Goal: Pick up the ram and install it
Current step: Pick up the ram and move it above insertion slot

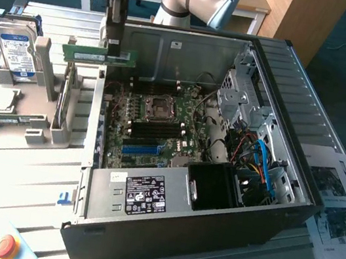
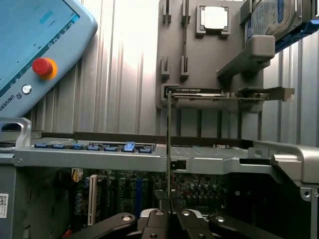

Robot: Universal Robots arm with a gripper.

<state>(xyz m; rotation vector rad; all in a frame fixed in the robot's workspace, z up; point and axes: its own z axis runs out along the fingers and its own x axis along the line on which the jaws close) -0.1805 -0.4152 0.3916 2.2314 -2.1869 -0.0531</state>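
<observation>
Exterior view: the biggest thing is the open desktop case [image 1: 297, 104], boxy sheet metal with a plain dark edge on the exterior view's right. Flat in the bottom lies the big green motherboard [image 1: 121, 121], studded with dark slots and a square socket (plus one bright blue slot on the near side). On the exterior view's left, just beside the case, there's a matte grey moulded holder [image 1: 26, 135] with upright slots. A shiny silver hard drive [image 1: 15, 50] with a blue-white label stands at its far end. The gripper [image 1: 114, 45] hangs over the case's left wall, jaws pinched tight on the ram [image 1: 86, 54]. That's a thin, flat green stick with a pale label strip, held level in the air above that wall, clear of holder and motherboard. In the wrist view the black fingers [image 2: 155, 219] squeeze it edge-on, so it reads as a thin line.
</observation>
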